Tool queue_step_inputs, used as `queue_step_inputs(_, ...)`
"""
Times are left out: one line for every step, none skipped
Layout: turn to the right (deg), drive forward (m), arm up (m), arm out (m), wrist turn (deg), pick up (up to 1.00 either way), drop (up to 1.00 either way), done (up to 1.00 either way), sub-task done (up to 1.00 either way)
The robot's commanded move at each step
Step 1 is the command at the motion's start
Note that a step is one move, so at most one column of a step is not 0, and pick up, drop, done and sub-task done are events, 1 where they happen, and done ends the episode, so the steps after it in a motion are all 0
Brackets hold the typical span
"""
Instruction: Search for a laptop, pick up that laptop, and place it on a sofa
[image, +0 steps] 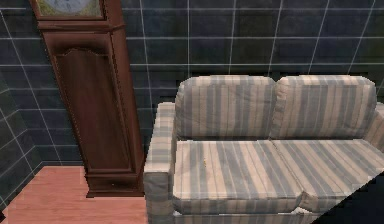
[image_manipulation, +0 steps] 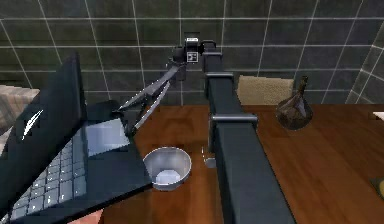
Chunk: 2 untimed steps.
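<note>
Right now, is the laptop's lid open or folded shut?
Open. The laptop shows its keyboard, with the dark screen standing up at an angle behind it.

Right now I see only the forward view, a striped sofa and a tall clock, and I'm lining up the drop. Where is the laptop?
Observer: In the arm side view the laptop, lid open, is at the picture's left, and the fingers of the gripper end at its base.
Operator: Is it held clear of everything?
Observer: I cannot tell. A wooden table with a grey bowl on it lies just behind the laptop.
</note>
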Motion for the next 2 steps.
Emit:
queue_step_inputs(0.0, 0.00, 0.00, -0.48, 0.0, 0.00, 0.00, 0.00, 0.00)
queue_step_inputs(0.0, 0.35, 0.00, 0.00, 0.0, 0.00, 0.00, 0.00, 0.00)
